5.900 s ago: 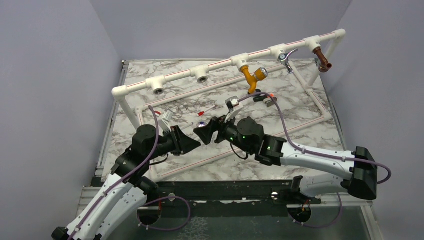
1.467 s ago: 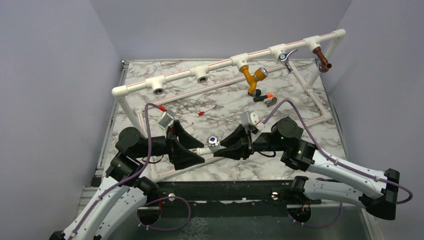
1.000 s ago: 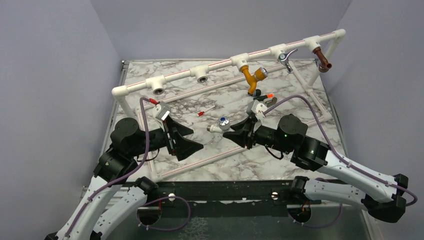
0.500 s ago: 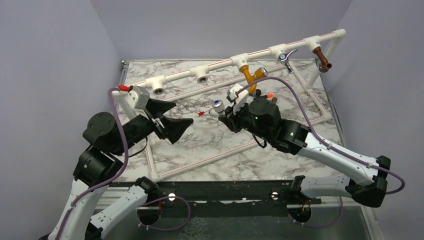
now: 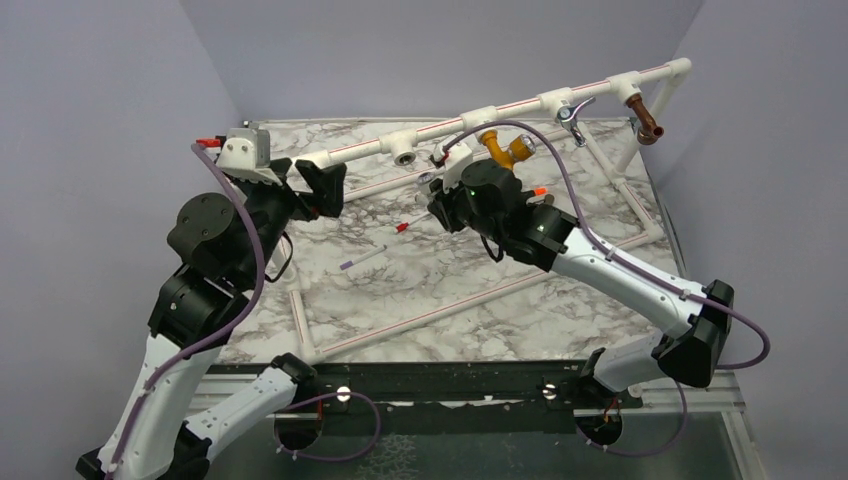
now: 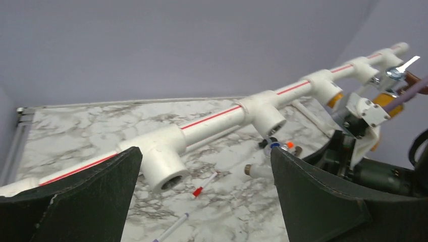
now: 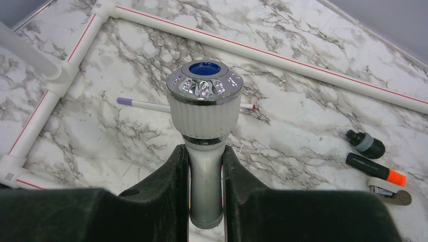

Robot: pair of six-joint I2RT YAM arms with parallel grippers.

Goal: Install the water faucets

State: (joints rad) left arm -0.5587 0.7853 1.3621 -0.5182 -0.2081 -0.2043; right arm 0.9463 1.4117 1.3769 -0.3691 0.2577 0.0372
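Jaws on the right gripper [image 7: 206, 156] squeeze the white faucet [image 7: 204, 108] by its stem, just short of the open tee socket [image 6: 266, 118]; left gripper [image 6: 204, 164] spread wide, empty.

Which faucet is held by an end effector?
The white faucet with the chrome, blue-capped knob, clamped in the right end effector; the mustard, chrome-levered and brown ones hang from the pipe frame.

White faucet [image 7: 204, 108] with chrome, blue-centred knob in the black right end effector [image 7: 205, 154]; below it, grey-veined white marble counter [image 7: 303, 106].
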